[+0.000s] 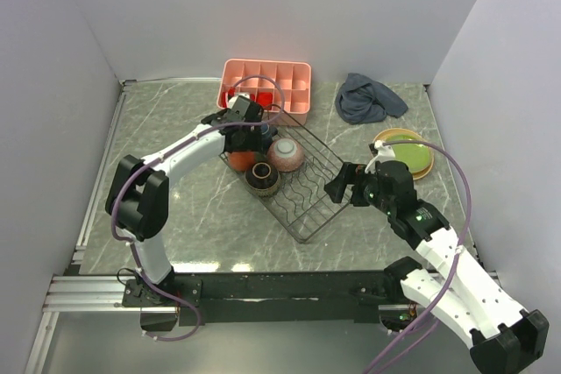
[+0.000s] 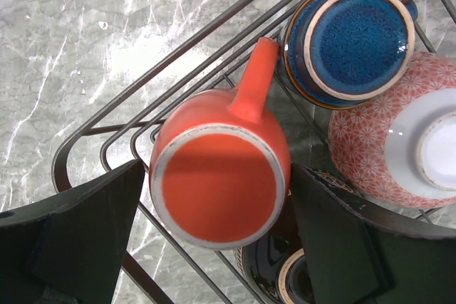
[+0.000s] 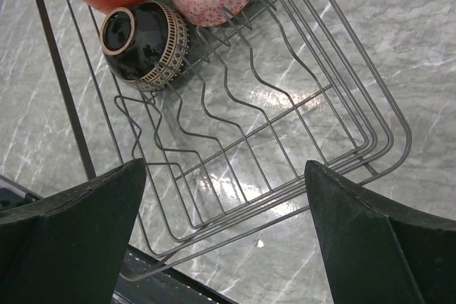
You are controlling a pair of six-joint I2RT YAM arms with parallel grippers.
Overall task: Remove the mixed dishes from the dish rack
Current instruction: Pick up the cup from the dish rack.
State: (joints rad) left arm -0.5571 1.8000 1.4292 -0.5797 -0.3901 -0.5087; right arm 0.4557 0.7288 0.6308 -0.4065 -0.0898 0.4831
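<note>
Straddles an upturned orange mug (image 2: pixel 217 201) with the left claw (image 2: pixel 217 176), fingers spread wide and standing just beside its walls on either side. Impossible to tell whether touching yet; no firm hold to be seen. Finds the mug at the left corner of the wire rack (image 1: pixel 302 201), base up, handle poking toward the blue cup (image 2: pixel 360 37), with a pink patterned bowl (image 2: pixel 377 144) close by and a dark bowl (image 3: pixel 142 44) partly hidden under one finger. Holds the right claw (image 3: pixel 224 169) wide open and empty above the rack's bare near end. Has plates (image 1: pixel 405 153) stacked on the table (image 1: pixel 175 208) off to the right, outside the rack.

Risks a slip on the glazed wall if gripped too lightly or off-centre (round, smooth side, little for flat pads to bite). Risks hooking the handle on the corner wires or knocking the blue cup on the way up, perhaps dragging the rack along. Risks, too, pressing a finger onto the dark bowl and rocking it against the pink one.
</note>
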